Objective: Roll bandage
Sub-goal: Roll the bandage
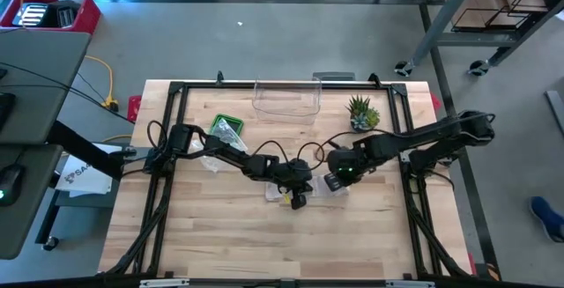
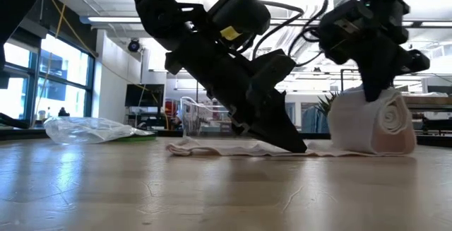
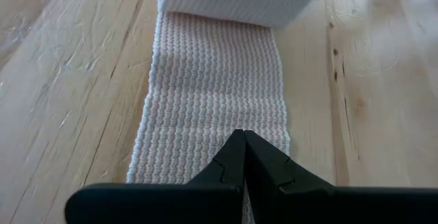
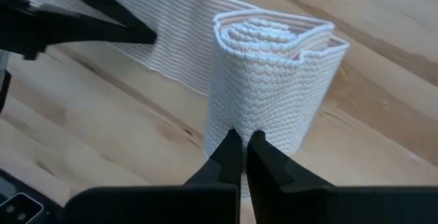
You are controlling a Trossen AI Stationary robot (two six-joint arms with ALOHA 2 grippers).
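Bandage (image 4: 274, 80) lies half rolled on the table (image 1: 220, 235). My left gripper (image 3: 243, 145), fingers closed and empty, presses its flat tail. My right gripper (image 4: 243, 145), closed too, holds the roll by its outer cloth.

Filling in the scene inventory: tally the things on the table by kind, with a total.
Bandage, partly rolled: 1
Clear plastic container: 1
Small potted plant: 1
Green tray: 1
Crumpled clear plastic bag: 1
Total: 5
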